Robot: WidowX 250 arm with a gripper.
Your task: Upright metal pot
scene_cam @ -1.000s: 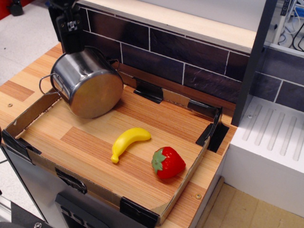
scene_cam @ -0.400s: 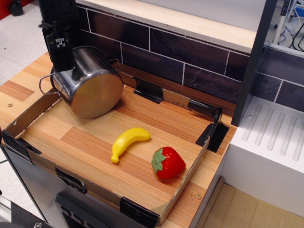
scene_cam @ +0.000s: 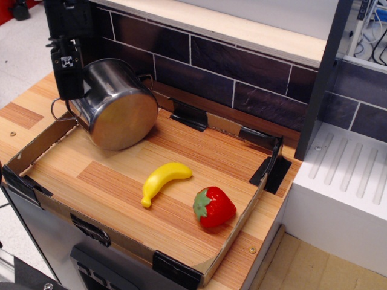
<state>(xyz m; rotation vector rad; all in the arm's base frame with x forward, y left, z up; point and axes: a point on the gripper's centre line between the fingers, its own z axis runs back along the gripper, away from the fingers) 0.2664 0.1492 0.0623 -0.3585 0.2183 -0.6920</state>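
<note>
One metal pot [scene_cam: 115,103] lies on side in tray's [scene_cam: 36,142] back-left corner, flat base toward camera. One gripper [scene_cam: 68,90] hangs at pot's left wall by loop handle; jaw state unclear. One banana [scene_cam: 163,179], one strawberry [scene_cam: 213,206] mid-tray.

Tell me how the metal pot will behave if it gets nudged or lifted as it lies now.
The metal pot lies on its curved side, flat base facing the camera, so a nudge would probably roll it. Its polished steel looks slippery, so the pincer may slide off. The thin wire handle seems a surer hold.
</note>
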